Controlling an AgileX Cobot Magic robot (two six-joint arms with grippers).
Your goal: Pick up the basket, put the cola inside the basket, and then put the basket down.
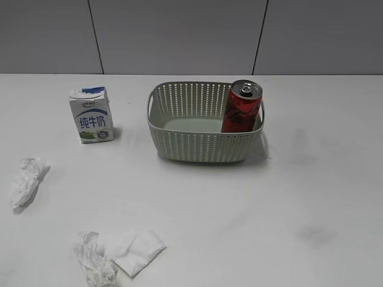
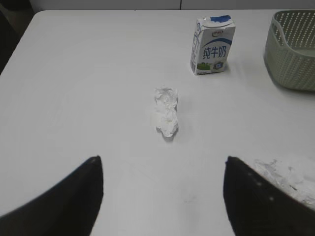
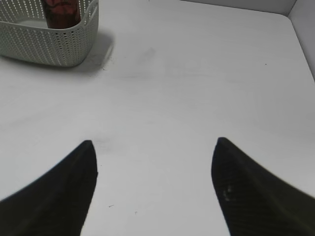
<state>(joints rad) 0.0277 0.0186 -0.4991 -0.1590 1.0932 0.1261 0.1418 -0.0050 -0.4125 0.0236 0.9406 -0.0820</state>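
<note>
The pale sage-green basket (image 1: 203, 146) stands on the white table at the middle back. The red cola can (image 1: 241, 107) stands upright inside it at its right end. The basket also shows in the left wrist view (image 2: 293, 59) at the right edge and in the right wrist view (image 3: 49, 42) at the top left, with the can (image 3: 61, 12) inside. My left gripper (image 2: 162, 162) is open and empty over bare table. My right gripper (image 3: 155, 145) is open and empty over bare table. Neither gripper shows in the exterior view.
A white-and-blue milk carton (image 1: 91, 115) stands left of the basket; it also shows in the left wrist view (image 2: 211, 45). Crumpled tissues lie at the left (image 1: 27, 181) and front left (image 1: 114, 254); one lies ahead of my left gripper (image 2: 166, 110).
</note>
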